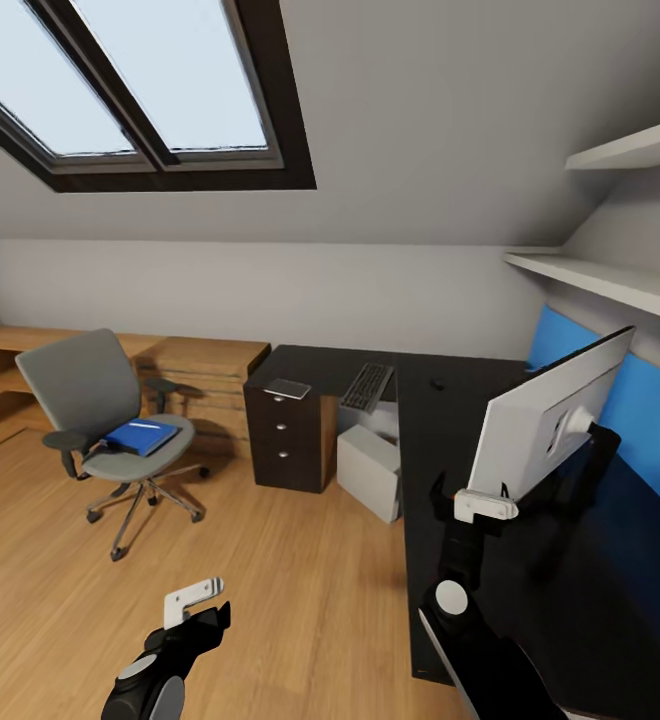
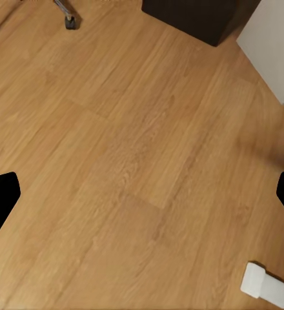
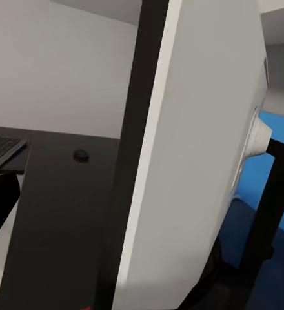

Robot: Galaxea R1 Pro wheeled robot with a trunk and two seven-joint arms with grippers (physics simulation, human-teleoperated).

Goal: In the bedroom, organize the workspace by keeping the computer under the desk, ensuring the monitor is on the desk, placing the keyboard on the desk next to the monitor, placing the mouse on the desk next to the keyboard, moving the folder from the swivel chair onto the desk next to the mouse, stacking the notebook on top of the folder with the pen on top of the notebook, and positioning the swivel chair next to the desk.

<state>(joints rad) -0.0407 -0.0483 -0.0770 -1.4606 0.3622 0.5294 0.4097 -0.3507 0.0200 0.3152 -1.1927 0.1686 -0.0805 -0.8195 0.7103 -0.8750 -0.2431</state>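
The grey swivel chair (image 1: pixel 95 420) stands on the floor at left with the blue folder (image 1: pixel 142 436) on its seat. On the black L-shaped desk (image 1: pixel 440 440) lie the keyboard (image 1: pixel 367 386), the small dark mouse (image 1: pixel 437 382) and a grey notebook (image 1: pixel 288 388) over the drawers. The white computer (image 1: pixel 368 472) sits under the desk. The monitor (image 1: pixel 545 415) stands on the desk with its white back towards me. My right gripper (image 1: pixel 485 505) is at its lower edge, open, the panel (image 3: pixel 193 161) close in front. My left gripper (image 1: pixel 192 597) hangs open above the floor. I cannot make out the pen.
Low wooden benches (image 1: pixel 205 365) run along the wall behind the chair. Two white shelves (image 1: pixel 610 285) jut out over the desk's right side, above a blue wall panel. Wooden floor (image 2: pixel 135 161) stretches between the chair and the dark drawer unit (image 2: pixel 193 16).
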